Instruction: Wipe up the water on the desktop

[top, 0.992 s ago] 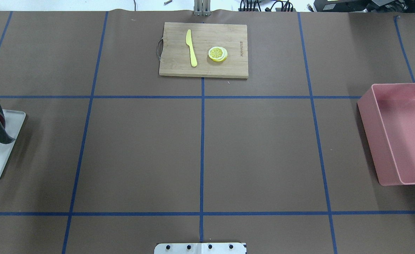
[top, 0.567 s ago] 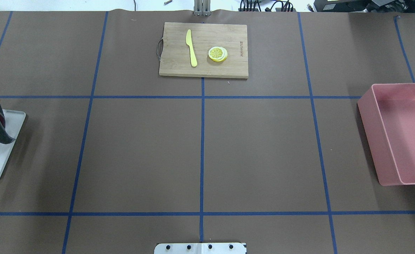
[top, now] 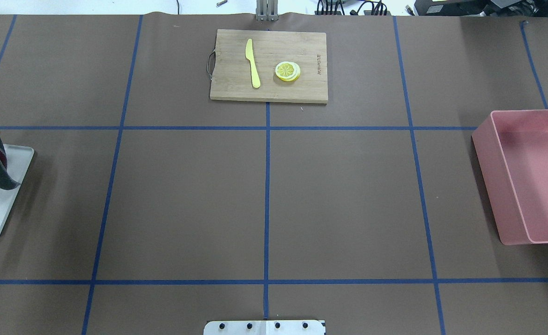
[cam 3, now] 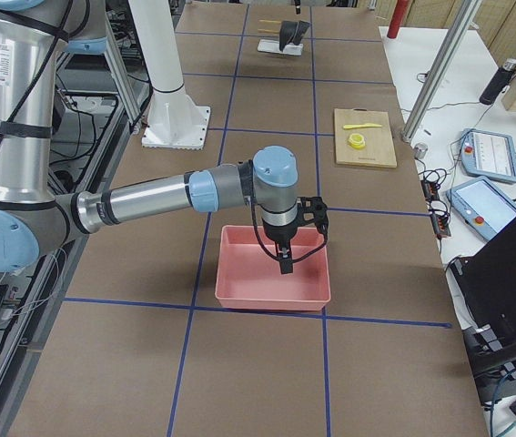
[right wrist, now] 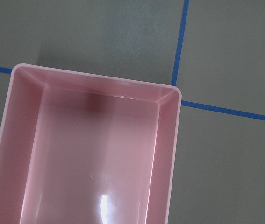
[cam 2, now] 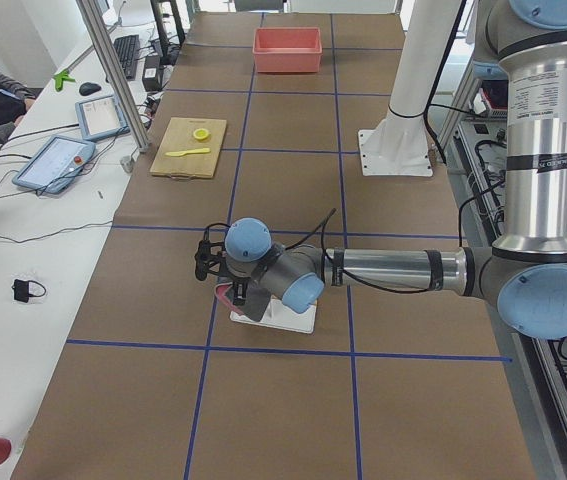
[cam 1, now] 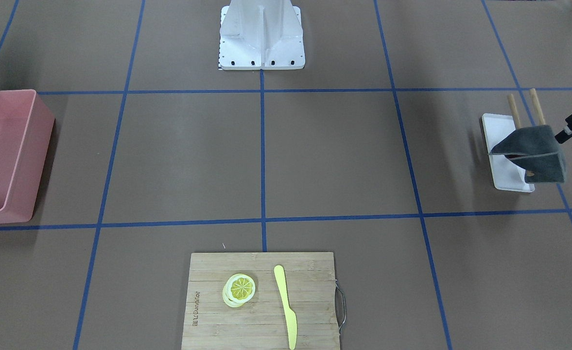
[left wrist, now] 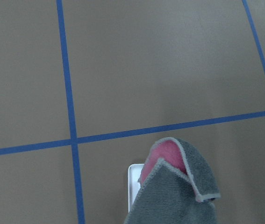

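**The taped brown desktop (top: 348, 195) stretches beneath both arms.**
At its left end a grey, pink-lined cloth (cam 1: 533, 150) hangs over a white tray (cam 1: 497, 129). The left gripper (cam 2: 235, 290) is right at the cloth, its grip impossible to judge. The right gripper (cam 3: 284, 262) hangs over the pink bin (cam 3: 258, 282), its opening equally unclear. A cutting board (top: 269, 88) lies at the far edge.

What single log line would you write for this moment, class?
left hand: beside grey cloth hanging over white tray, grip unclear | right hand: above pink bin | desktop: untouched by cloth
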